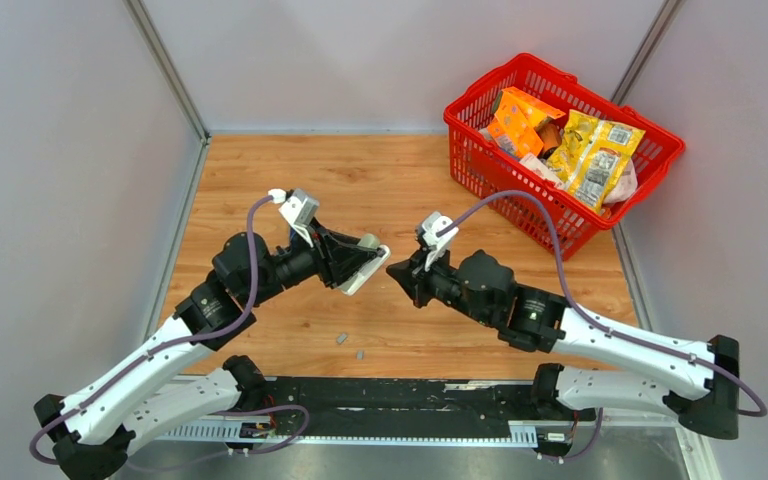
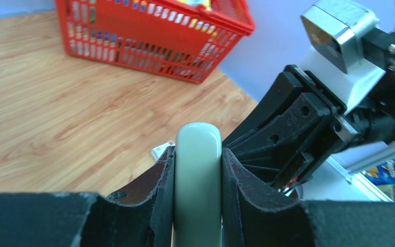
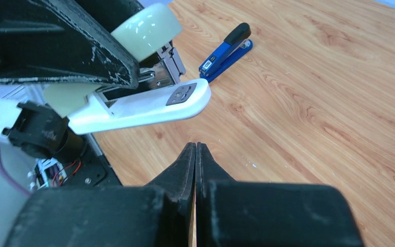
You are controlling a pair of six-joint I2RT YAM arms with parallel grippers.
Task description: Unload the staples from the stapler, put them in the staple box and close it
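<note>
- Closest to the arm bases, two tiny grey staples (image 1: 341, 338) lie loose on the table (image 1: 260, 190). They sit near each other, well this side of the grippers.
- Just beyond, the left gripper (image 2: 198, 153) holds the white stapler (image 3: 149, 105) up in the air. Its jaws are clamped on the pale rounded top, the flat base hangs open and the metal tray (image 3: 167, 63) is showing.
- From here I can't tell whether any strip sits in that tray.
- Facing it is the right gripper (image 3: 195, 152), jaws pressed flat together with nothing in them, tips just beside the stapler's nose.
- My guess on handling is that those strips are feather-light, stiff, slick, and quick to snap apart. Pinch one gently by its long sides, or simply tip it out.
- Further off, a blue stapler (image 3: 226, 49) lies on the wood.
- At the far right stands a red basket (image 1: 480, 150) of packets.
</note>
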